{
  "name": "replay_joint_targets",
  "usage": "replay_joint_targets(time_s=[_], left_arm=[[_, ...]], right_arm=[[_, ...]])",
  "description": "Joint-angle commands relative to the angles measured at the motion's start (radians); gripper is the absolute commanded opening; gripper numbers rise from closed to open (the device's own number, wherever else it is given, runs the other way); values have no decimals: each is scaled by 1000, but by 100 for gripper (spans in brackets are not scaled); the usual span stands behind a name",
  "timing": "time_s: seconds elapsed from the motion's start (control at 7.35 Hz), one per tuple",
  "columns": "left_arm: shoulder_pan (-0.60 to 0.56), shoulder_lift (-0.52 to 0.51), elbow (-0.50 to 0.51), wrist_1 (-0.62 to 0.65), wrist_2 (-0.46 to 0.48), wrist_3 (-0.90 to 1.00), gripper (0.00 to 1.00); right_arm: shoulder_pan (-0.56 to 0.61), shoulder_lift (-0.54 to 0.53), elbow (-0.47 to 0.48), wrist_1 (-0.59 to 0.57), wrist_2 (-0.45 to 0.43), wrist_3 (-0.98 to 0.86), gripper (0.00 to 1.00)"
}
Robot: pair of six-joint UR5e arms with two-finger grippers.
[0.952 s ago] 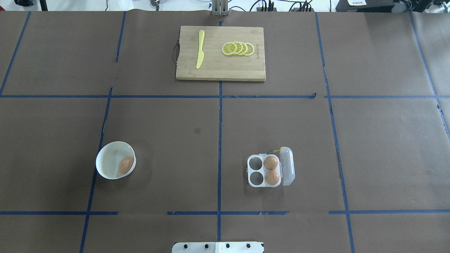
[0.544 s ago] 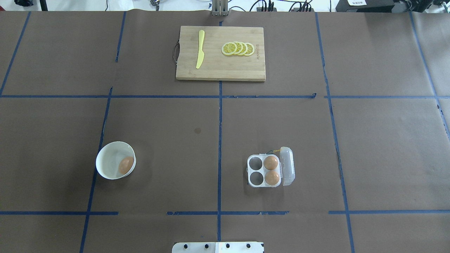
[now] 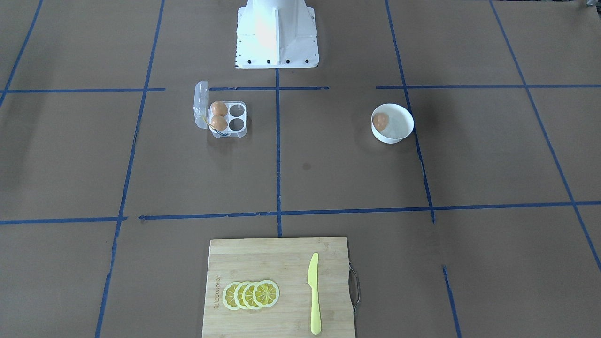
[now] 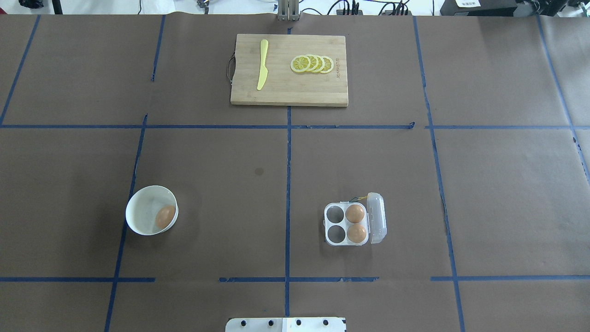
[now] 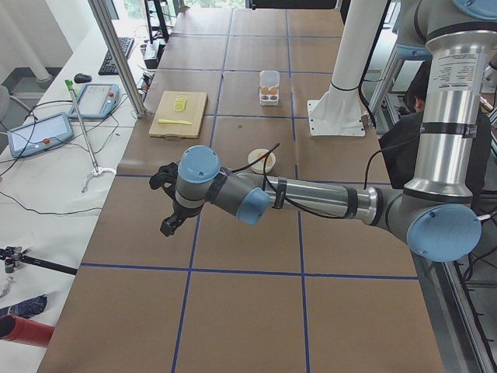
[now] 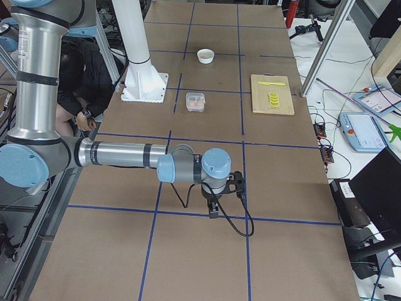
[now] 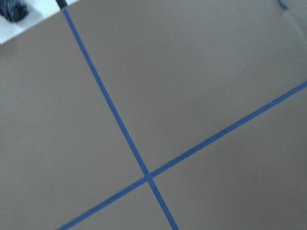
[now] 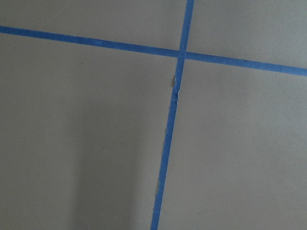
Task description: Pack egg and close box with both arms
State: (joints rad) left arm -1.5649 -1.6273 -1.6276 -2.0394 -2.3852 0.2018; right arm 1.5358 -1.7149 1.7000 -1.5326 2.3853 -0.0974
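The egg [image 4: 165, 216] lies in a round white bowl [image 4: 138, 199] on the table's near left; it also shows in the front view [image 3: 380, 121]. The box [image 4: 335, 214] is a clear four-cell carton on the near right, with its lid [image 4: 377, 216] open to its right. Two brown eggs [image 4: 354, 213] fill its right cells; the left cells are empty. My left gripper [image 5: 167, 200] hangs over the table's far left end, far from the bowl. My right gripper [image 6: 222, 197] hangs over the far right end. Both are open.
A wooden cutting board [image 4: 289, 94] at the far middle carries a yellow knife [image 4: 262, 64] and lemon slices [image 4: 312, 63]. The white pedestal base [image 3: 276, 33] stands at the near edge. Both wrist views show brown paper and blue tape lines.
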Motion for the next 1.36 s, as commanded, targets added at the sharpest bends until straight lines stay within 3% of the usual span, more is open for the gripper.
replay_joint_targets(time_s=[0.0,0.14,0.27,0.41,0.54,0.68,0.82,0.95,1.22], left_arm=[[44,-13,23,-202,-49,-276,100],[121,-8,6,-328,-52,-303,100],[258,-8,14,-373,-57,-318,100],[345,-25,2,-349,-49,-391,100],[376,-14,-73,-352,-29,-579,100],[476,21,-177,-349,82,-699,100],[600,33,-219,-344,187,-801,100],[682,35,-251,-325,234,-870,100],[875,41,-342,-180,413,-1029,88]], right_arm=[[1,0,-5,0,2,2,100],[1,0,-6,0,3,2,100],[1,0,-5,0,8,2,100],[1,0,-6,0,8,2,100],[0,0,-6,0,8,2,100],[1,0,-8,0,8,1,100],[0,0,-8,0,8,1,100],[1,0,-8,2,9,2,100],[1,0,-8,2,9,1,100]])
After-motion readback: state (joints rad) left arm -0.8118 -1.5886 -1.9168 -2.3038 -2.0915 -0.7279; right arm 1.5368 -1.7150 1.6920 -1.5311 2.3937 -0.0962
